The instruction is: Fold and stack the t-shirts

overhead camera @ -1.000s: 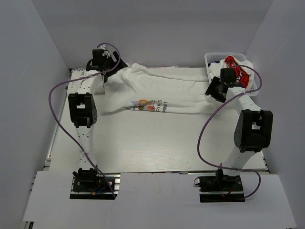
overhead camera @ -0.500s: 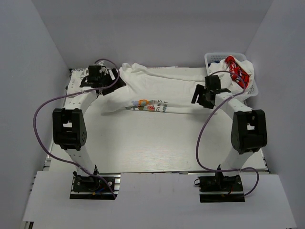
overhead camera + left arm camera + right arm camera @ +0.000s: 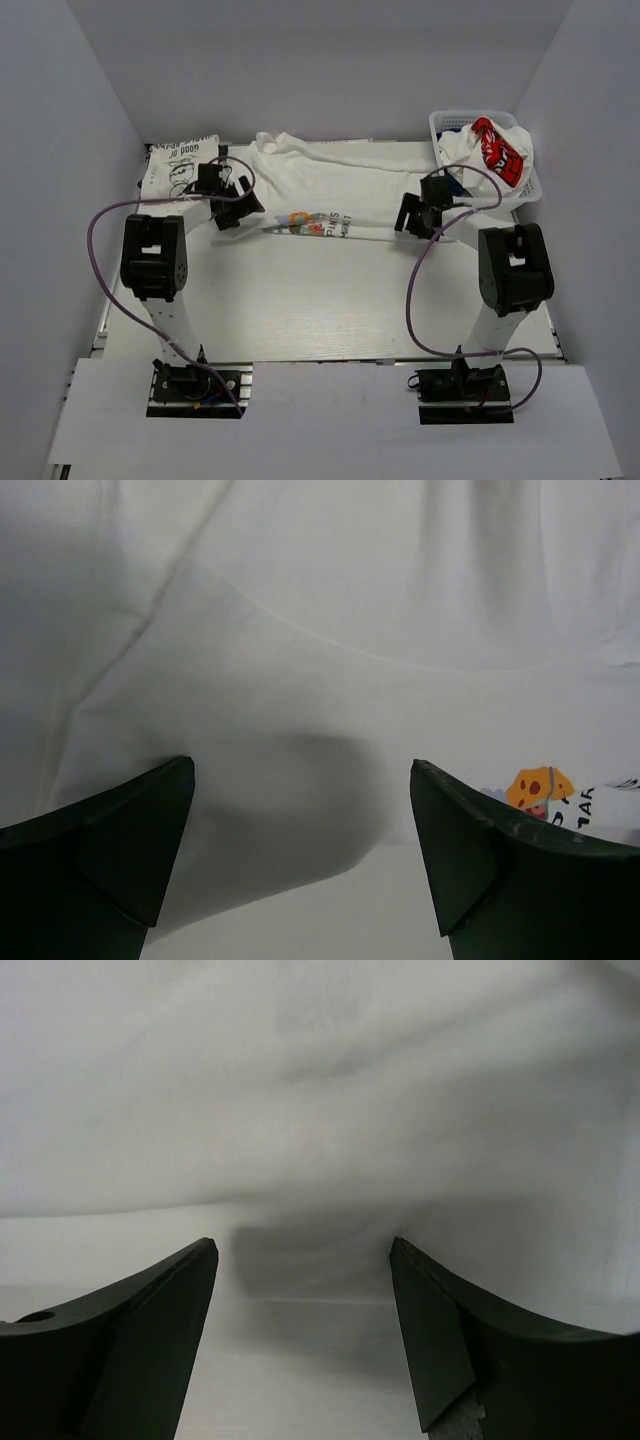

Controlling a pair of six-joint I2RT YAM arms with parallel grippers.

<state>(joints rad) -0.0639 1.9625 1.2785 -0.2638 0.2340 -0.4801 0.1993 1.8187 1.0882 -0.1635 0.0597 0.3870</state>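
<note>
A white t-shirt with a colourful cartoon print (image 3: 330, 190) lies spread across the far half of the table, its print near the front hem. My left gripper (image 3: 240, 208) is open at the shirt's near left corner; the cloth (image 3: 300, 680) lies just beyond its fingertips (image 3: 140, 850). My right gripper (image 3: 408, 218) is open at the shirt's near right edge, the hem (image 3: 320, 1120) just ahead of its fingers (image 3: 440, 1340). A folded white tee with a black line drawing (image 3: 180, 165) lies at the far left. A white tee with a red patch (image 3: 495, 148) hangs out of the basket.
The white lattice basket (image 3: 445, 122) stands at the far right corner with shirts in it. White walls close the table in on three sides. Purple cables (image 3: 100, 220) loop off both arms over the table.
Both grippers have come down and toward the near edge of the spread shirt, the left from its far left corner, the right from by its right edge. The shirt has been laid flatter. The folded line-drawing tee at far left is now uncovered.
</note>
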